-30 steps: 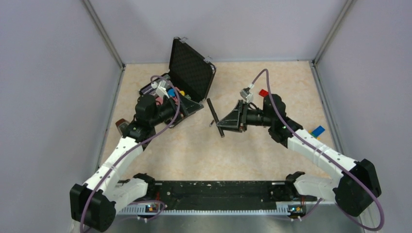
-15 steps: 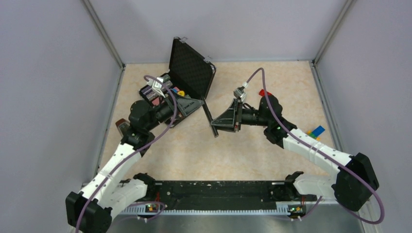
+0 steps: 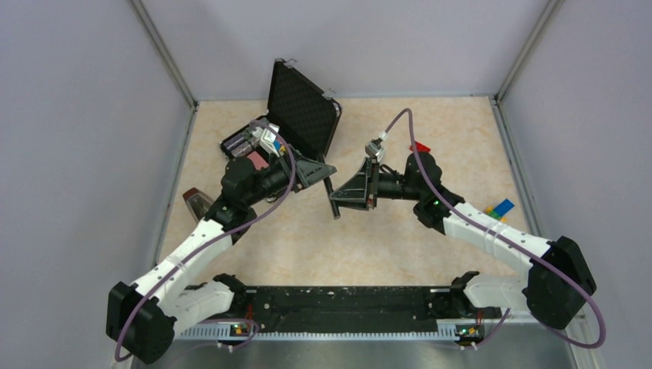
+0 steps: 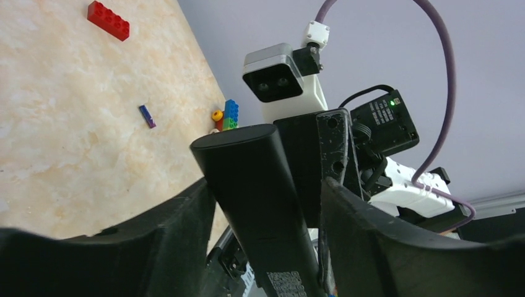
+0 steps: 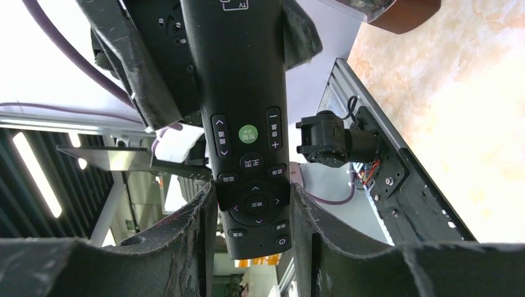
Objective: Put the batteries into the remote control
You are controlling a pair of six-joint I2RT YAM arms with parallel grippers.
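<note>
**Bracing the remote between both hands**

Gripped the remote control (image 5: 244, 93) firmly in the right hand (image 5: 252, 207), with fingers pressed to both long edges near the button end and the button face turned to the right wrist camera. Held it lifted off the bench (image 3: 307, 238), just left of centre in the top view, below the open black case (image 3: 302, 108). Set the left hand (image 4: 263, 192) over the opposite end, one finger on each side of the bar, facing the back with its printed label. Could not tell whether that left hand had clamped or merely straddled. Saw its left finger against the edge but lost the right side against dark hardware behind.

Probably arranged this way for a hand-over or a two-point brace, leaving the back free for loading. Failed to make out the recess itself. Noticed a slim purple piece, perhaps a battery (image 4: 147, 116), loose on the bench in the upper left of the left wrist view, below a red brick (image 4: 108, 20). Judged loading not yet begun.

Compared with a second earlier, had swung the left hand away from the case toward centre frame, narrowed its fingers, and carried the remote leftward in the right hand to meet it.
</note>
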